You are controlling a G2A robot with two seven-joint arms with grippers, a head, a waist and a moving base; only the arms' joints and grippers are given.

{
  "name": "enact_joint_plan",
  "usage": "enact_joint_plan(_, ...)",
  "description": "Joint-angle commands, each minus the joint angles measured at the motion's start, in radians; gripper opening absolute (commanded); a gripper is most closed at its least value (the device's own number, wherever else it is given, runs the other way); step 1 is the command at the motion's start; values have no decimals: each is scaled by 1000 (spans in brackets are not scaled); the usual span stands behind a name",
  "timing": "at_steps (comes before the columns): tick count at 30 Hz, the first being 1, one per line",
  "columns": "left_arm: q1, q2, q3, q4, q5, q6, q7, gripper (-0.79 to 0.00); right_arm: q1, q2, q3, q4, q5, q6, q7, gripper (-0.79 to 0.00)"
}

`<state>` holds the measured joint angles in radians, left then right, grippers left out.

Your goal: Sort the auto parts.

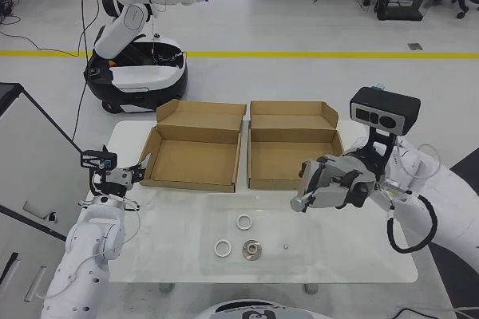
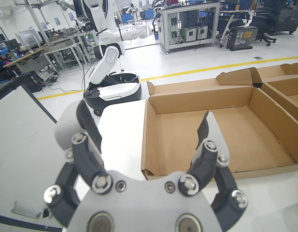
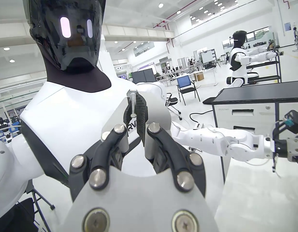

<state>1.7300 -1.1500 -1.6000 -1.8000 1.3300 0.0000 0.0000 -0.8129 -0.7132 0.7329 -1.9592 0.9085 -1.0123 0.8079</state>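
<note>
Two open cardboard boxes are set side by side on the far half of the table point(image 1: 343, 255), a narrow gap parting the left box point(image 1: 193, 163) from the right box point(image 1: 283, 163), and bare floors are seen in both. A bolt point(image 3: 133, 105) is pinched between the fingers of the right gripper point(image 3: 136, 108), with its head seen at the fingertips. This gripper is held above the table at the near edge of the right box, its tips turned to the near left. The left gripper point(image 1: 142, 167) is placed just beside the near left corner of the left box, and its fingers point(image 2: 87, 121) are spread wide with nothing between them. On the table near of the boxes a far ring point(image 1: 244, 221) is laid, and nearer still a near ring point(image 1: 222, 248) is seen just beside a metal part point(image 1: 251, 250). A small part point(image 1: 287, 246) is found to the right of these, apart from them; its kind cannot be told.
</note>
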Motion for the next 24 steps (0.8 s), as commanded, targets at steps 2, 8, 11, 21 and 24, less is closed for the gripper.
enact_joint_plan(2,0,0,0,0,0,0,0,0,0,0,0,0,0,0,0,-785)
enact_joint_plan(8,0,0,0,0,0,0,0,0,-21,-5,-1,-25,18,11,-28,-785)
enact_joint_plan(11,0,0,0,0,0,0,0,0,-40,-15,-10,-51,76,3,-5,-785)
enact_joint_plan(21,0,0,0,0,0,0,0,0,-61,-59,-9,-93,220,23,23,-785)
enact_joint_plan(24,0,0,0,0,0,0,0,0,-69,-73,2,-100,246,29,29,-785)
